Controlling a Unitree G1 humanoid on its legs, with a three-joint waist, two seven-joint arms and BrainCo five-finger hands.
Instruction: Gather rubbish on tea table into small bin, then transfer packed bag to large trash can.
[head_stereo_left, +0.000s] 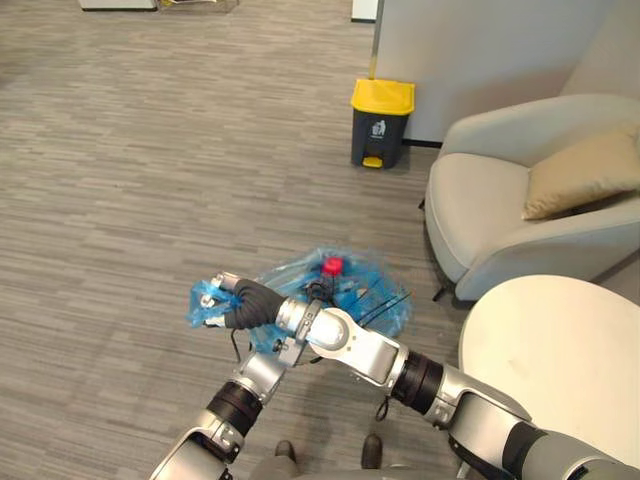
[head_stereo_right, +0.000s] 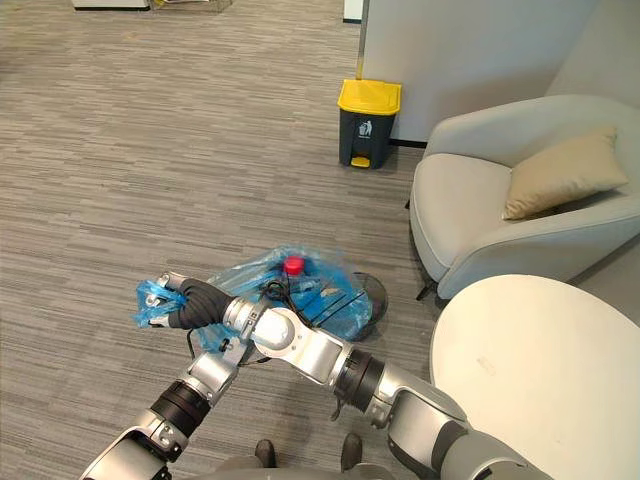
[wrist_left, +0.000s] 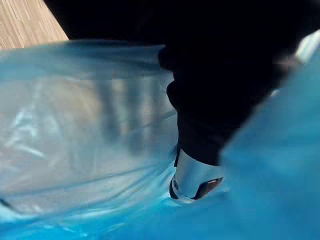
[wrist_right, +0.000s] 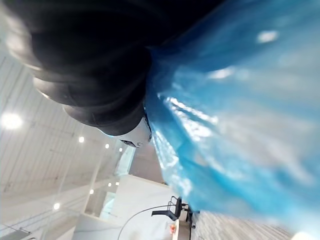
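Bag (head_stereo_left: 372, 288): translucent blue. Cap (head_stereo_left: 332, 266) in bag: red. Bin (head_stereo_left: 378, 138): dark grey, white symbol; lid (head_stereo_left: 383, 96) yellow. Armchair (head_stereo_left: 480, 215): pale grey. Cushion (head_stereo_left: 582, 172): tan. Counter (head_stereo_left: 560, 350): plain off-white. Floor (head_stereo_left: 150, 180): grey-brown, fine streaks.

We see the bag (head_stereo_left: 350, 290) held up just in front of us, with rubbish (head_stereo_left: 332, 266) inside it. The small bin (head_stereo_right: 372, 292) peeks out at the bag's right side. Our right hand (head_stereo_left: 232, 303) reaches across to the bag's left side and grips a bunch of it there. Far behind the bag, the large trash can (head_stereo_left: 381, 122) stands by the wall (head_stereo_left: 480, 50). To the right of the can is the armchair (head_stereo_left: 480, 220), with a cushion (head_stereo_left: 580, 172) on it. The tea table (head_stereo_left: 560, 350) is near us on the right, in front of the armchair.
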